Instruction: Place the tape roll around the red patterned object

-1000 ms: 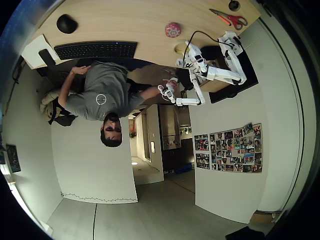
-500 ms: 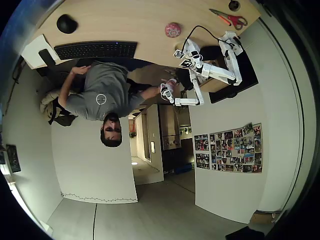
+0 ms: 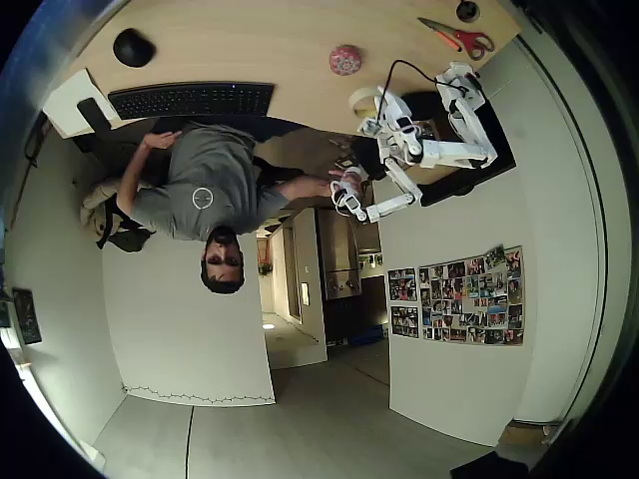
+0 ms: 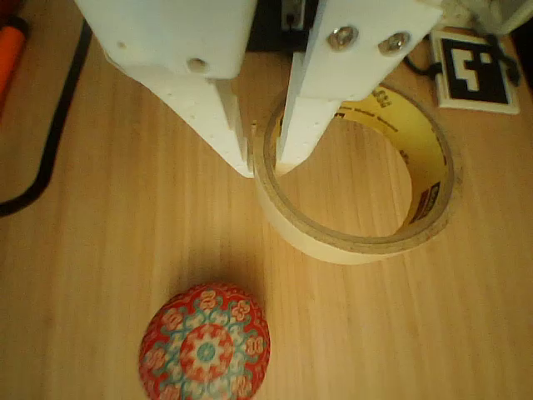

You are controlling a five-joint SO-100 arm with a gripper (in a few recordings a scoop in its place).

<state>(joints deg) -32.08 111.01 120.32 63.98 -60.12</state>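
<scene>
Wrist view: white two-finger gripper pinches the near-left wall of the flat pale cream tape roll with a wide open centre, one finger outside the ring, the other inside; jaws narrow, holding the roll. Whether the roll rests on the light wooden table or hangs just above it cannot be told. The round red ball with a floral teal-and-cream pattern sits nearer and to the left of the roll, apart from it, not yet inside the ring.

Overhead view: tape roll lies right of and below the red ball, near the table edge; gripper beside it.

Judgement: step in hand is carrying the ring over the ball. Lift enough to clear the ball's top, keep the ring level, centre the opening over the ball, lower straight, release only once the rim sits flat. The inner finger takes up room in the opening, so offset away from it
</scene>
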